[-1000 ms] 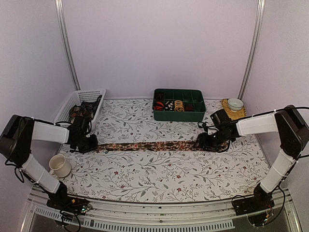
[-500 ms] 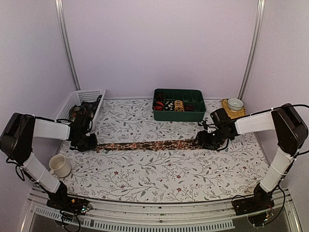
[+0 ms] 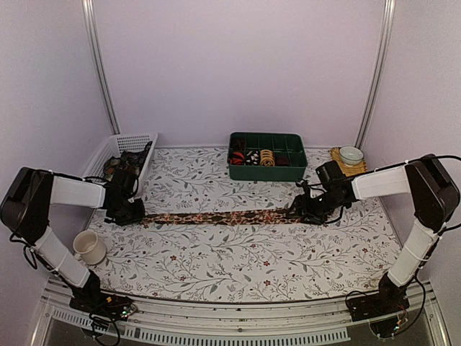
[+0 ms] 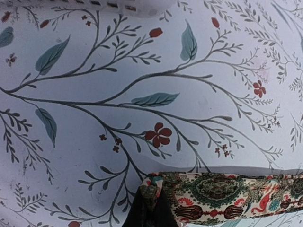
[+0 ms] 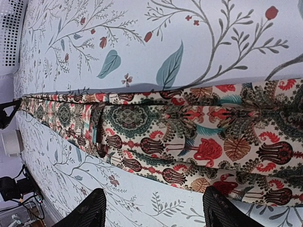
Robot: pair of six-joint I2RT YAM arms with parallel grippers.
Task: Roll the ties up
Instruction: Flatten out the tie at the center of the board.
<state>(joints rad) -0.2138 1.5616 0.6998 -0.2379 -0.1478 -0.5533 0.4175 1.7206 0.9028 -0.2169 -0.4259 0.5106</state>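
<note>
A dark brown floral tie (image 3: 223,216) lies stretched flat across the middle of the table, left to right. My left gripper (image 3: 133,214) is shut on its narrow end, and in the left wrist view the bunched tip of the tie (image 4: 154,187) sits pinched between the dark fingers of the left gripper (image 4: 152,201). My right gripper (image 3: 306,211) hovers open over the wide end. In the right wrist view the tie (image 5: 189,132) lies flat just beyond the right gripper (image 5: 156,213), whose right fingertip (image 5: 222,210) overlaps the cloth's near edge.
A green compartment tray (image 3: 291,171) at the back holds several rolled ties. A white mesh basket (image 3: 100,156) at the back left holds loose ties. A cream mug (image 3: 89,247) stands near the left arm. A small bowl (image 3: 351,154) sits at the back right.
My right gripper has barely moved over the tie's wide end. The left gripper has kept its hold and barely moved.
</note>
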